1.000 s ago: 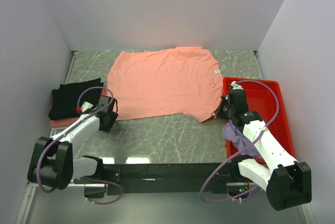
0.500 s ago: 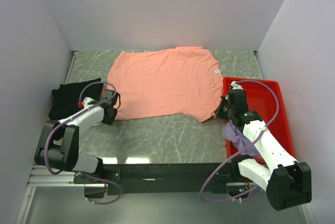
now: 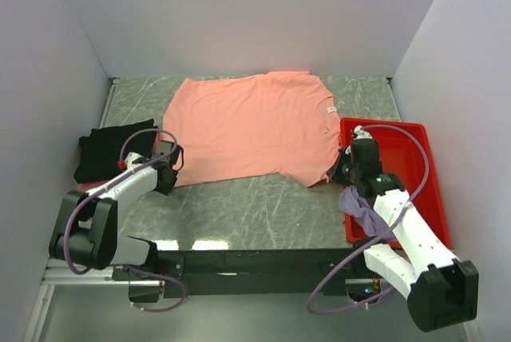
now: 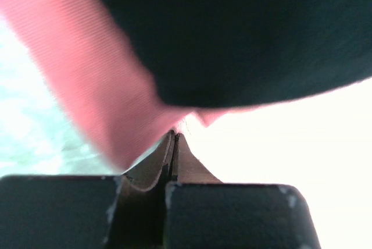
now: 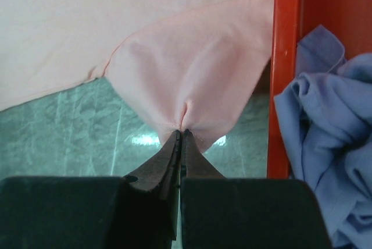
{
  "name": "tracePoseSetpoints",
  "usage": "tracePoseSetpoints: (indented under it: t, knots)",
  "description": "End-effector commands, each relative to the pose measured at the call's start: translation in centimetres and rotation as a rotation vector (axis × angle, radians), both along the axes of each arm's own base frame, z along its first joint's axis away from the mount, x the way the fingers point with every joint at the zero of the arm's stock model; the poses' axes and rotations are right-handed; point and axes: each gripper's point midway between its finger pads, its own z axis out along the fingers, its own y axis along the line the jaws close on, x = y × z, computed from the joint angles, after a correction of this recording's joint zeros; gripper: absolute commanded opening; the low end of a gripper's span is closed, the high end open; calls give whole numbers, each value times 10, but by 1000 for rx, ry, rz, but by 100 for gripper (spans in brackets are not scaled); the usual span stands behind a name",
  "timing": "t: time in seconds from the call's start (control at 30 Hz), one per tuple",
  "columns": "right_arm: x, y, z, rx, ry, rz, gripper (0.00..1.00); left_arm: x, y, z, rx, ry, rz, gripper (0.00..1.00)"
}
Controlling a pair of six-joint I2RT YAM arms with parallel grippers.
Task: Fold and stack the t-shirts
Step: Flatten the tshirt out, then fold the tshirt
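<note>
Your left tool (image 3: 170, 164) is sitting with its jaws pressed together, and in the left wrist view (image 4: 174, 137) a fold of salmon cloth is running right down into the tips, so it is pinching the near left corner of the salmon shirt (image 3: 247, 126). A dark, blurred shape is filling the top of that view, and it is the black shirt.

Your right tool (image 3: 342, 171) is also clamping, jaws closed on the shirt's near right corner. In the right wrist view (image 5: 181, 132) the cloth (image 5: 192, 74) is gathering into a small pucker just above the tips.

The salmon shirt is lying spread flat across the middle and far part of the tabletop (image 3: 255, 206), with its white label (image 3: 330, 109) showing at the right edge. Its right side is reaching the wall of the red tray (image 3: 407, 138), which is standing on the right of the tabletop.

The lavender shirt (image 3: 359, 204) is lying crumpled in the near part of the tray, partly under your right arm. In the right wrist view it (image 5: 325, 144) is bunching up just beyond the tray wall (image 5: 286, 74).

The black shirt (image 3: 108, 150) is lying folded at the left edge of the tabletop, just beside your left arm.
</note>
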Motion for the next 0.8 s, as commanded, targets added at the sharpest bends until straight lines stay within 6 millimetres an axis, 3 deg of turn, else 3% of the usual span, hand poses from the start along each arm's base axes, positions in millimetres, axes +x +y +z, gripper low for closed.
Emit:
tracePoseSetpoints:
  t: [0.0, 0.43, 0.6, 0.77]
  knots:
    - [-15, 7, 14, 49, 1, 21, 0, -24, 1, 7, 0, 27, 4, 1]
    - [-80, 19, 22, 147, 74, 76, 0, -57, 8, 32, -37, -52, 33, 1]
    - [-83, 16, 33, 139, 46, 69, 0, -57, 8, 40, -40, -86, 27, 1]
    - [-69, 8, 41, 86, 14, 40, 0, -50, 7, 45, -34, -99, 6, 1]
